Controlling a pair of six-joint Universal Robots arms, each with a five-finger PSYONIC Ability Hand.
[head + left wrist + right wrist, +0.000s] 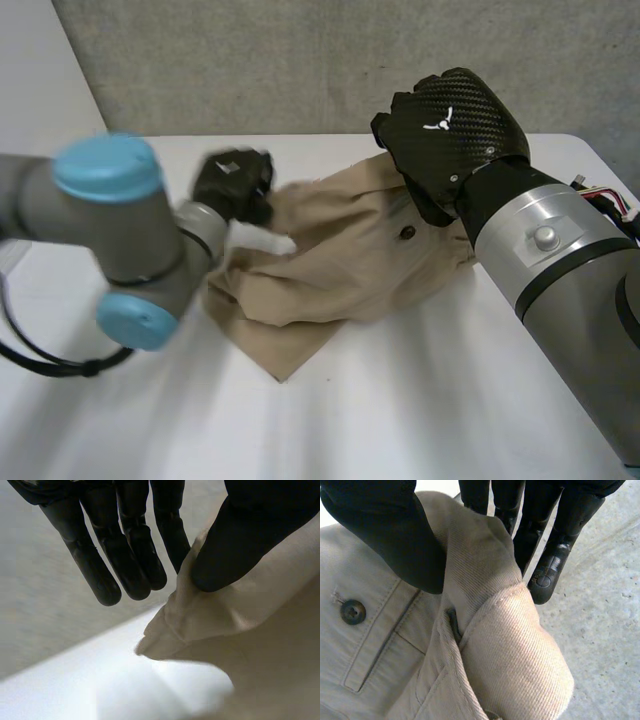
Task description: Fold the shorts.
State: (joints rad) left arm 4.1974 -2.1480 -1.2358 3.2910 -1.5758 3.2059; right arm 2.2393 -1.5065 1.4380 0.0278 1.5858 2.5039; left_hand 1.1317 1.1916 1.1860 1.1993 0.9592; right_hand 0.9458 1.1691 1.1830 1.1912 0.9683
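Two hands: both on the tan shorts (340, 260)
Left hand (235, 185): pinches a fold at the cloth edge between thumb and straight fingers
Right hand (450, 130): clamped on the waistband near a dark button (353, 611)
Position: shorts hang crumpled above the white counter (420, 400)

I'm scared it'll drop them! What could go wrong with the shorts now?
The left hand pinches just a thin edge of the shorts, so it might slip out. The cloth is bunched between it and the right hand, so the fold could turn out crooked.
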